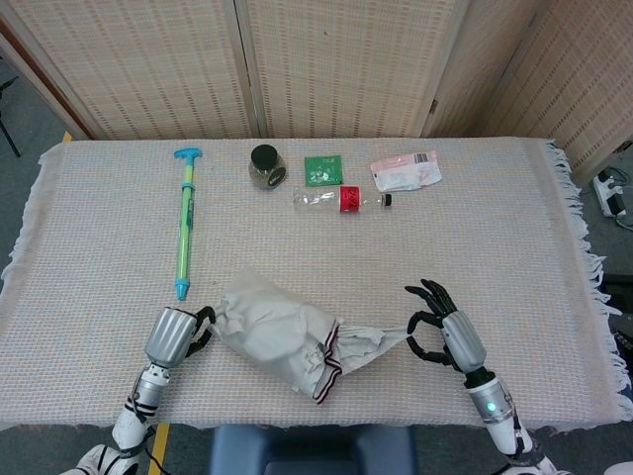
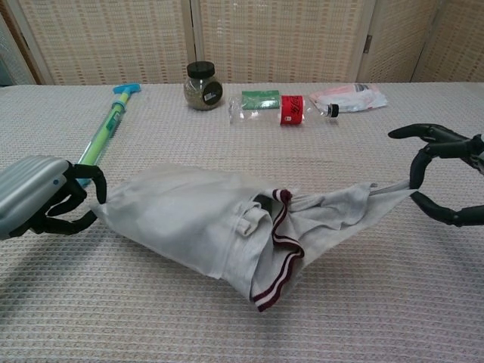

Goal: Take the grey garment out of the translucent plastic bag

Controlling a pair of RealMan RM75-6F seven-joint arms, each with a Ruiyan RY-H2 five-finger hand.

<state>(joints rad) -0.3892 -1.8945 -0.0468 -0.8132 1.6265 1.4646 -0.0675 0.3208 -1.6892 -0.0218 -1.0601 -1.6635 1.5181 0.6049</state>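
The translucent plastic bag (image 1: 259, 322) (image 2: 178, 208) lies near the table's front edge, its closed end gripped by my left hand (image 1: 172, 335) (image 2: 41, 198). A grey garment (image 1: 364, 340) (image 2: 333, 212) with a dark red striped hem comes out of the bag's open end and stretches to the right. My right hand (image 1: 445, 336) (image 2: 446, 181) pinches the garment's far tip between thumb and finger, with the other fingers spread. Most of the garment is still inside the bag.
At the back of the table lie a green and blue pump toy (image 1: 185, 224), a dark-lidded jar (image 1: 265, 164), a green packet (image 1: 322, 169), a clear bottle with a red label (image 1: 343, 199) and a pink and white pouch (image 1: 406, 171). A fringed woven cloth (image 1: 514, 247) covers the table.
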